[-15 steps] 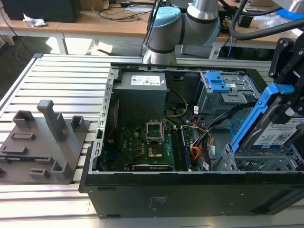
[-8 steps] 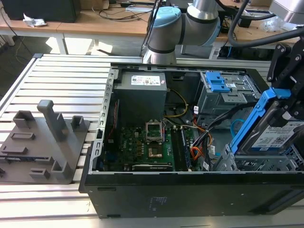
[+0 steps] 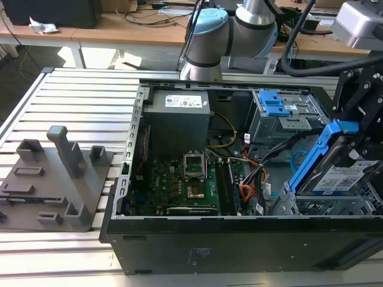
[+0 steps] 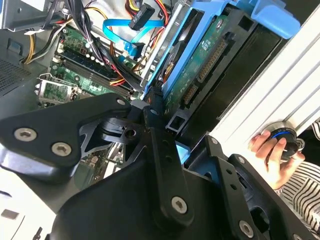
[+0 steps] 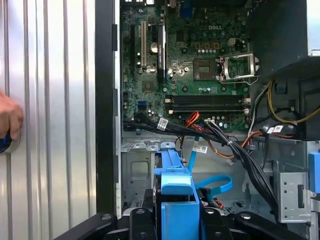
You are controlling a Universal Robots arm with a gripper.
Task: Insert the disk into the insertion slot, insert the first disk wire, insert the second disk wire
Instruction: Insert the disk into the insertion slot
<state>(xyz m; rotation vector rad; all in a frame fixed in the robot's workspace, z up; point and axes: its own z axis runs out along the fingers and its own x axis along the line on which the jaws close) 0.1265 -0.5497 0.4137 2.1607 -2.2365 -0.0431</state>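
Note:
My gripper [image 3: 354, 133] is shut on the disk [image 3: 338, 173], a grey drive with a white label in a bright blue carrier. The disk hangs tilted at the exterior view's right, its lower end just above the insertion slot [image 3: 335, 206], a silver perforated cage in the case's near right corner. In the first wrist view the blue carrier [image 5: 175, 197] sits between my black fingers [image 5: 137, 217], over the silver bay [image 5: 135, 170]. In the second wrist view the drive's green circuit side [image 4: 200, 55] faces the camera. A loose blue flat cable [image 5: 216, 182] and a black wire bundle [image 5: 235, 150] lie beside the bay.
The open black computer case [image 3: 239, 239] lies on a slatted aluminium table [image 3: 72, 101]. Inside are the motherboard [image 3: 179, 182], a power supply [image 3: 179, 119] and a grey cage with a blue latch [image 3: 272, 104]. A grey fixture [image 3: 54, 179] stands at the left. A person's hand [image 4: 270, 155] rests on the table.

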